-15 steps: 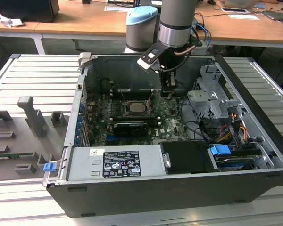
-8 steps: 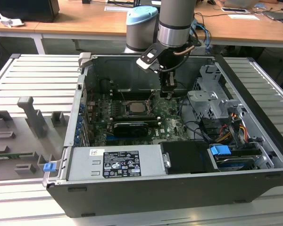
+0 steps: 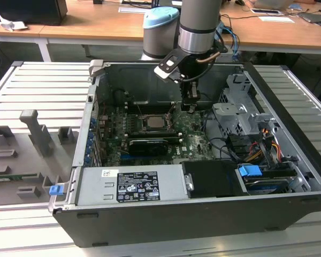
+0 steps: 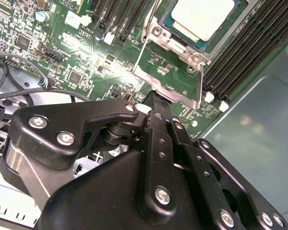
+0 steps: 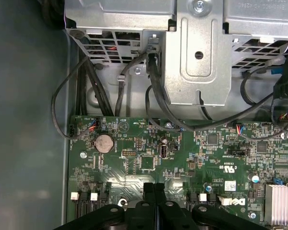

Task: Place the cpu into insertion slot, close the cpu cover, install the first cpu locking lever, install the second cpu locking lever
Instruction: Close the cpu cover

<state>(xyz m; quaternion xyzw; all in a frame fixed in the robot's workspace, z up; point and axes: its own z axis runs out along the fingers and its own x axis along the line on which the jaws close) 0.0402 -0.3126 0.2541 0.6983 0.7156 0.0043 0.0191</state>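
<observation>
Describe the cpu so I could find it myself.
In the exterior view, look into the open case at the green board on its floor. Just to the exterior view's left of the gripper sits a square socket with a silvery rim. The cpu is the flat pale-grey square inside it, unlike the long black card beside it.
</observation>
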